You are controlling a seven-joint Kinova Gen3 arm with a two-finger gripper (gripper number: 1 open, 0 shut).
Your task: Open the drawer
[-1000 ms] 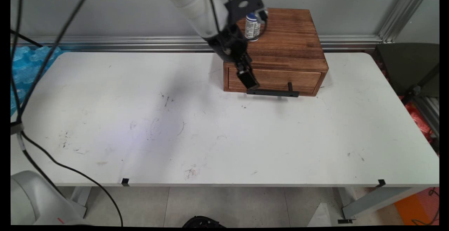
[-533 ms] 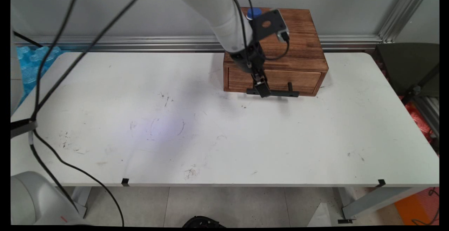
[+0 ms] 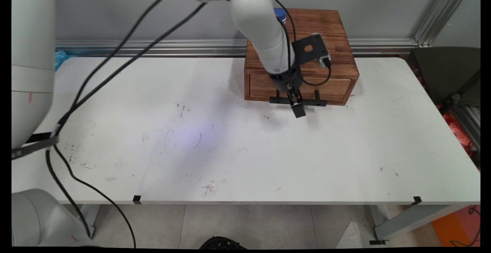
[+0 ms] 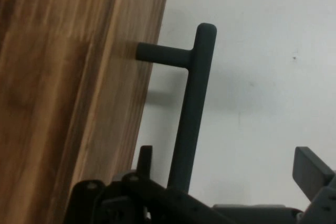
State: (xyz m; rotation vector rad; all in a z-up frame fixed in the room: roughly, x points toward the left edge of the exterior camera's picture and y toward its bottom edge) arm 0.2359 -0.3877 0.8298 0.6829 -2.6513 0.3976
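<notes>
A brown wooden drawer box (image 3: pixel 326 38) stands at the back of the white table (image 3: pixel 230 149). Its drawer front (image 3: pixel 337 88) carries a black bar handle (image 3: pixel 318 102) on two posts. My gripper (image 3: pixel 297 109) hangs in front of the handle's middle, pointing down at the table. In the hand view the wooden front (image 4: pixel 68 93) fills the left, and the handle bar (image 4: pixel 193 103) runs up between my fingers, closer to the left fingertip (image 4: pixel 145 156) than to the right one (image 4: pixel 311 167). The gripper (image 4: pixel 227 160) is open and astride the bar. A blue-capped bottle (image 3: pixel 281 13) on the box shows only its cap behind the arm.
An aluminium rail (image 3: pixel 153 47) runs along the wall behind the table. Blue wrapping (image 3: pixel 60 56) lies at the back left. A dark chair (image 3: pixel 448 76) stands beyond the table's right end. Black cables (image 3: pixel 96 76) hang from the arm over the left half.
The arm swung right and lower. The gripper slid from the handle's left end to its middle. The bottle on the box is now mostly hidden by the arm.
</notes>
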